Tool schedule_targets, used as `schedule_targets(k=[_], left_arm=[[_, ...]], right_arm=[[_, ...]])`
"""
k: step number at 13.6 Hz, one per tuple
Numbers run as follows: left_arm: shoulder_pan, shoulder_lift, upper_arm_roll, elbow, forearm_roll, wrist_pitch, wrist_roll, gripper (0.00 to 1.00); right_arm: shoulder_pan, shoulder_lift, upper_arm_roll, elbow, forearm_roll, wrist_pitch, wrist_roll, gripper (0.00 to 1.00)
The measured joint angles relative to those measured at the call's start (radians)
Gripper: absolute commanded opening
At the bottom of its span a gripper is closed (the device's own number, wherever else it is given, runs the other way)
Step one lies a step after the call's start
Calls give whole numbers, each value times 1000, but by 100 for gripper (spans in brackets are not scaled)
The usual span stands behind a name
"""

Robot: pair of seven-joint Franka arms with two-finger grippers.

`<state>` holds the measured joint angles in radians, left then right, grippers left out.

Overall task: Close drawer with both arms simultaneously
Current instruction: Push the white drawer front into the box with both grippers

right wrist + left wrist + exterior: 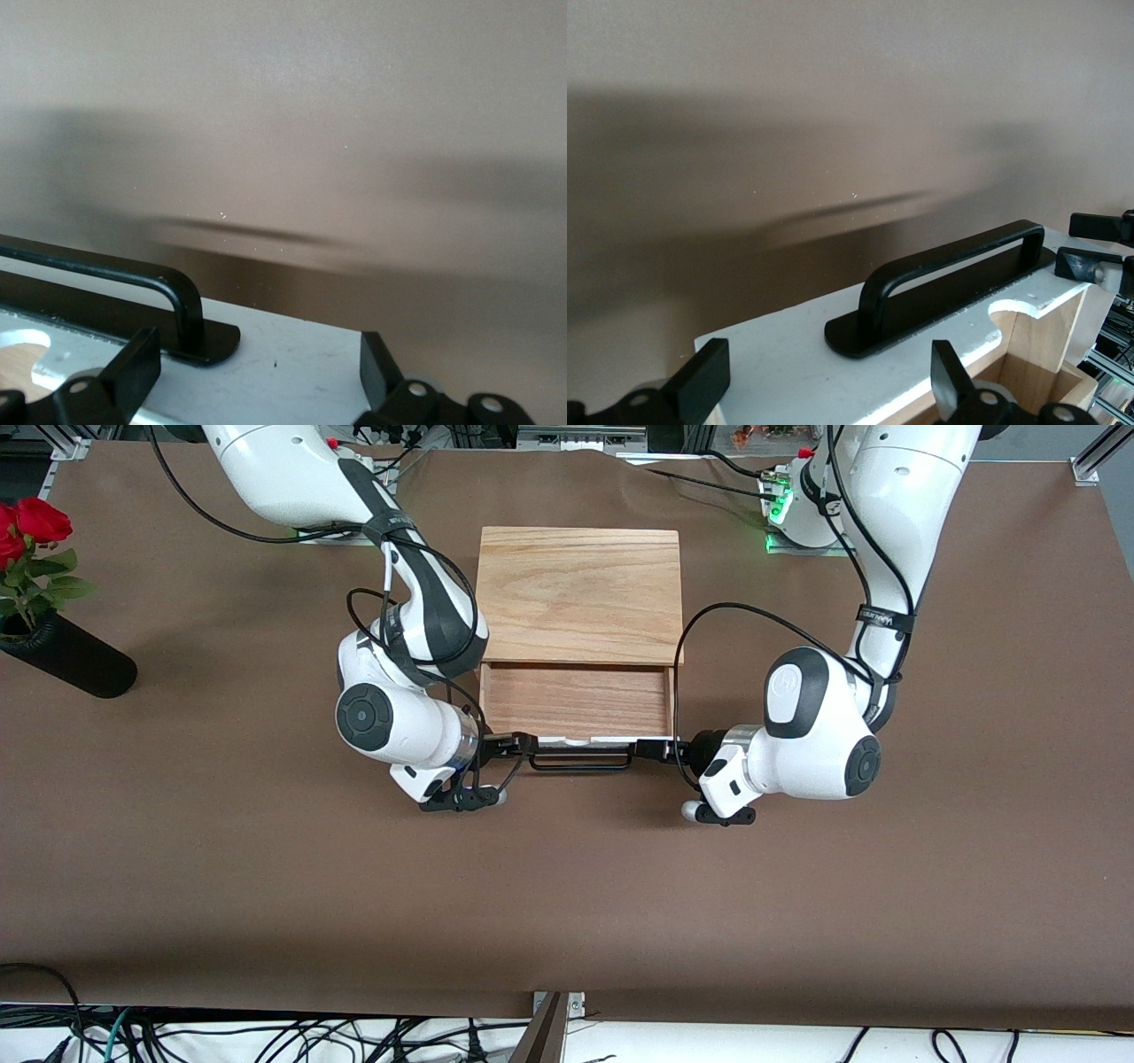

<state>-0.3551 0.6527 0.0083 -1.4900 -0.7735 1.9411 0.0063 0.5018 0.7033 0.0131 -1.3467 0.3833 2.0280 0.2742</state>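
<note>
The drawer (576, 701) stands pulled out of the light-wood box (580, 593) toward the front camera. Its white front panel (611, 740) carries a thin black handle (580, 762). My left gripper (656, 750) is open at the panel's end toward the left arm, and my right gripper (509, 746) is open at the other end. In the left wrist view my left gripper (828, 385) has its fingers spread around the panel (780, 363), beside the handle (948, 274). In the right wrist view my right gripper (257, 376) is spread the same way around the panel (292, 359), by the handle (106, 274).
A black vase (75, 662) with red roses (31, 524) lies at the right arm's end of the brown table. The table's front edge (567, 1005) has cables under it. Open brown surface lies between the drawer and that edge.
</note>
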Motion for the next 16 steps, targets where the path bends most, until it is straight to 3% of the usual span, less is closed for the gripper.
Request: schedule_targets(k=[11,16], left_arm=[[-8,0,-17,-55,0,3,0,100],[-14,-13,-63,-98,44,-1,2,100]], right_arm=[[3,-2,17,6,0,-137,0,100],[9,-2,32,6,0,-210,0,100]])
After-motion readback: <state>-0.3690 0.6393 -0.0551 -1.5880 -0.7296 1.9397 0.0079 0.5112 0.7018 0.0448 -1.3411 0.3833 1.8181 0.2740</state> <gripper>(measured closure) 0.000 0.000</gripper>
